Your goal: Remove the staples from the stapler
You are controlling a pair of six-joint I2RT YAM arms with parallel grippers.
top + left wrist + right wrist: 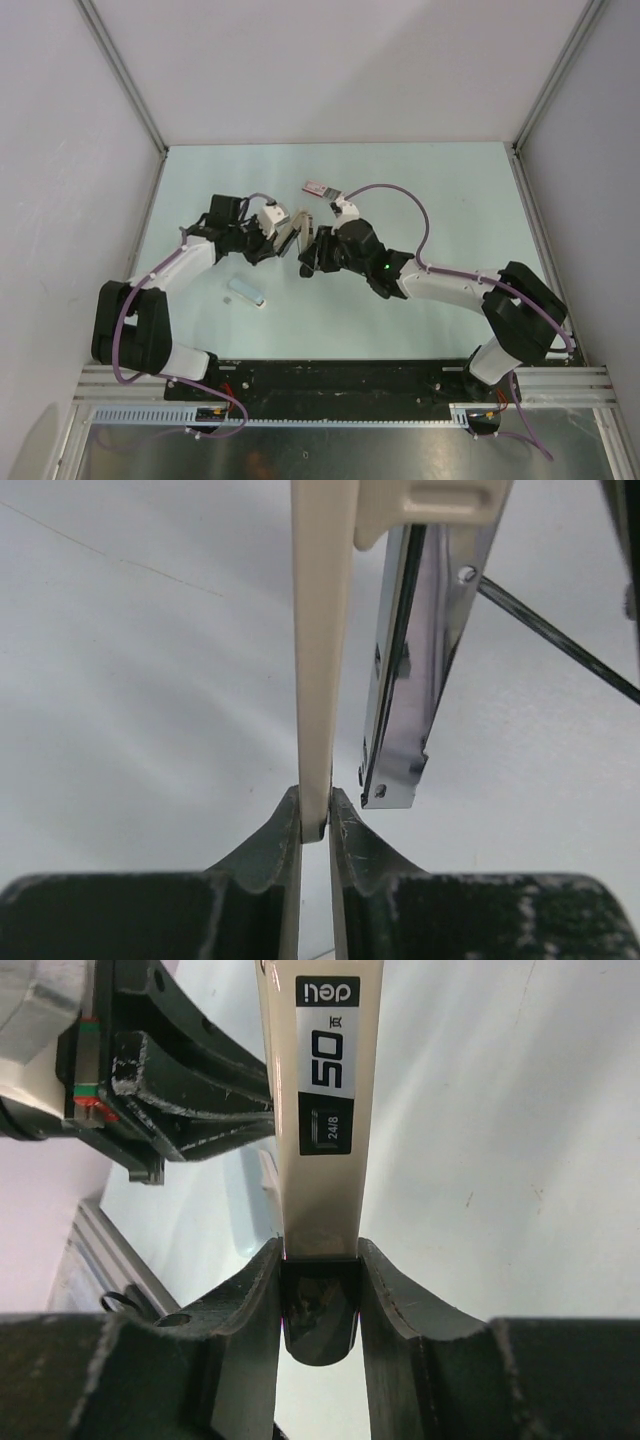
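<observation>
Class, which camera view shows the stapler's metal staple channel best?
Left wrist: the shiny channel shows close up, beside the cream arm. Top external shows only a tiny stapler; right wrist shows just its labelled cream body.

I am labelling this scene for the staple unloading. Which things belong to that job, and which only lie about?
Job: cream stapler, clamped in the jaws of both arms; its chrome magazine, exposed; staples, none that can be made out.
Lying about: pink-and-white block; pale blue piece, both on the table.
</observation>
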